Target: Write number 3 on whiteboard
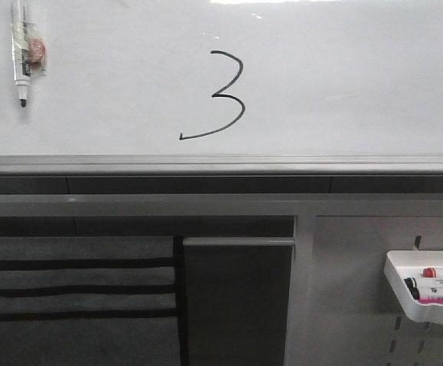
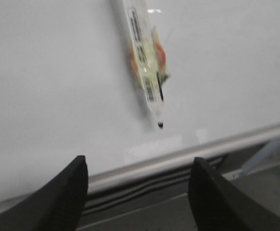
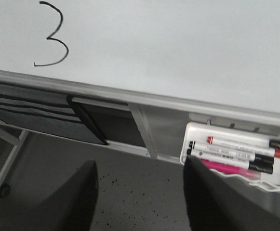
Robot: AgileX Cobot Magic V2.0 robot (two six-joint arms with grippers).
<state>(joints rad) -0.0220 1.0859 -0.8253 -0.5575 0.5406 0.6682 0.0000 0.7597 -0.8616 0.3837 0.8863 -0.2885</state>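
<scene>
The left jaws (image 2: 139, 192) are wide open and hold nothing. Their two dark fingers (image 2: 67, 197) stand far apart. Past them is the whiteboard (image 2: 58, 86) with its grey rail (image 2: 178, 161) along the lower edge. A marker pen (image 2: 144, 62) is on the board, its black tip pointing down toward the rail. The pen looks blurry here.

The right jaws (image 3: 140, 197) are wide open too, with nothing between them. One dark finger (image 3: 77, 202) is on each side. Under them is a grey speckled floor (image 3: 140, 187). Near the jaws is a white tray (image 3: 190, 139) with markers (image 3: 241, 150) lying in it, some with red and black caps, one pink.

In the front view, the number 3 (image 1: 219, 95) is on the whiteboard (image 1: 343, 84), near the middle and a bit above the rail (image 1: 221, 164). It is a thin black line with a long tail that sweeps left at the bottom. The pen (image 1: 23, 53) is up at the top left of the board, well apart from the 3. Under the rail is a pale grey panel with slots (image 1: 351, 305), and the white tray (image 1: 398, 293) hangs on it at the right. No arm shows in the front view
</scene>
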